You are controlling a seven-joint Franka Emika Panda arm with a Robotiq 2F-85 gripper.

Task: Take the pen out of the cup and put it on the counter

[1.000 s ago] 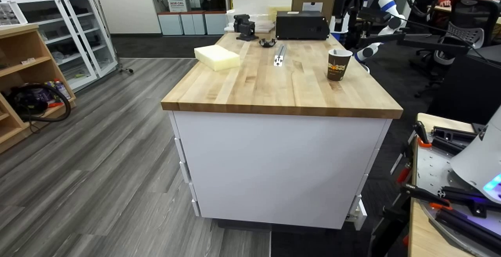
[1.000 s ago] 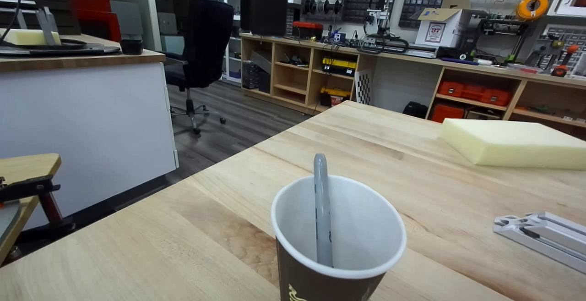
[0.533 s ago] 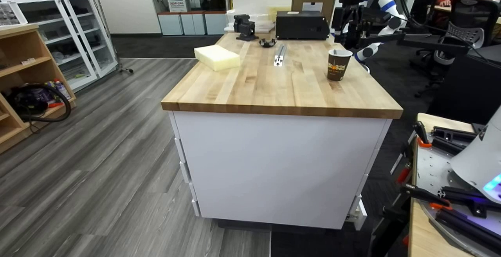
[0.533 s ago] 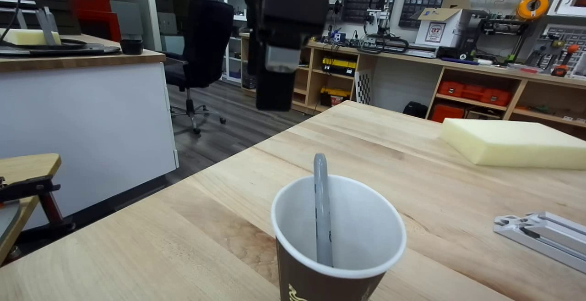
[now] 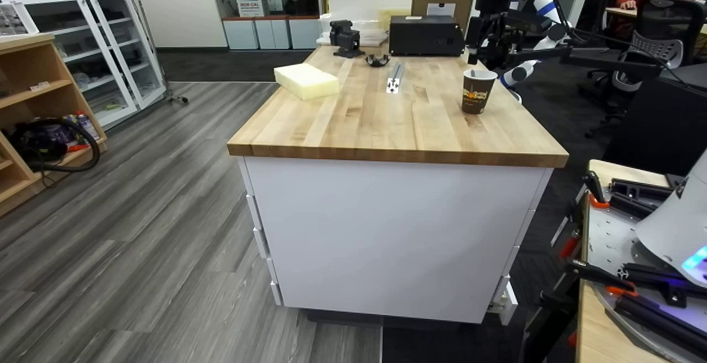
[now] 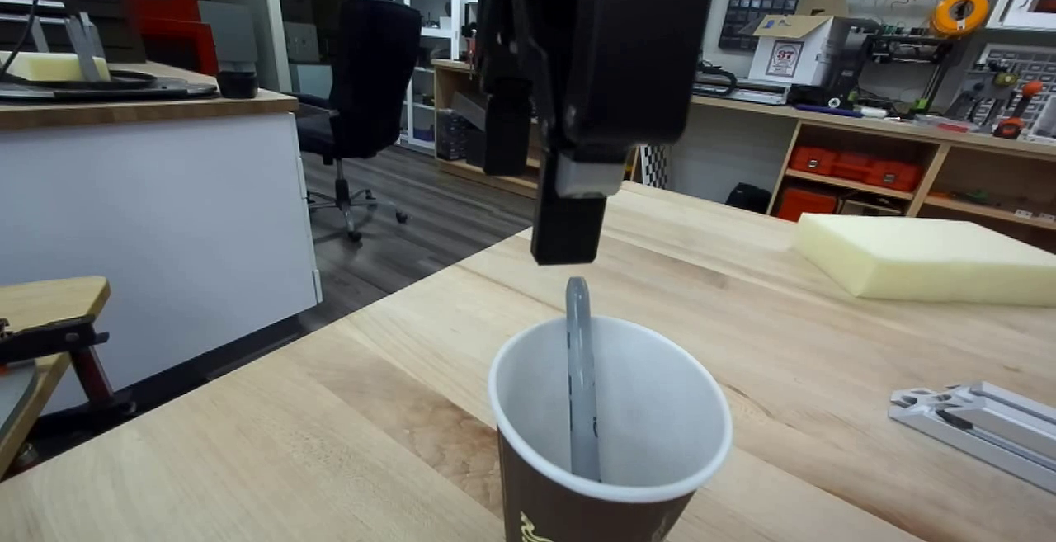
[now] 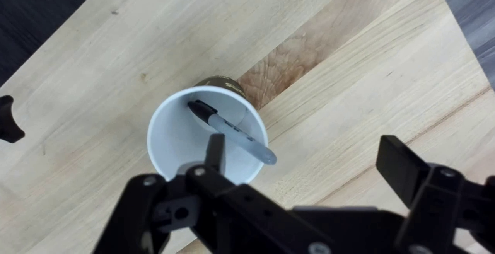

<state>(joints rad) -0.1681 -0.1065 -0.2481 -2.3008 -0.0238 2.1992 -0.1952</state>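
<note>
The brown paper cup [image 5: 478, 95] stands upright on the butcher-block counter [image 5: 364, 125]. The grey pen [image 6: 582, 385] leans inside the cup [image 6: 652, 418], its rounded end above the rim. In the wrist view the pen [image 7: 243, 137] lies with its black cap at the cup's bottom and its grey end over the rim. My gripper [image 6: 538, 208] is open and empty, above the cup and pen. In the wrist view the gripper's [image 7: 303, 151] left finger overlaps the cup [image 7: 170, 130], the pen's grey end shows just right of it, and the right finger is over bare counter.
A yellow foam block [image 5: 306, 81] and a metal rail [image 5: 394, 78] lie on the counter. A black box [image 5: 426, 36], a small vise [image 5: 346, 40] and a dark curved part [image 5: 377, 60] are at its far end. The counter edge runs close beside the cup.
My gripper has come down into view and moved closer to the cup, now just above and behind the pen's top in an exterior view. The cup and pen have not moved.
</note>
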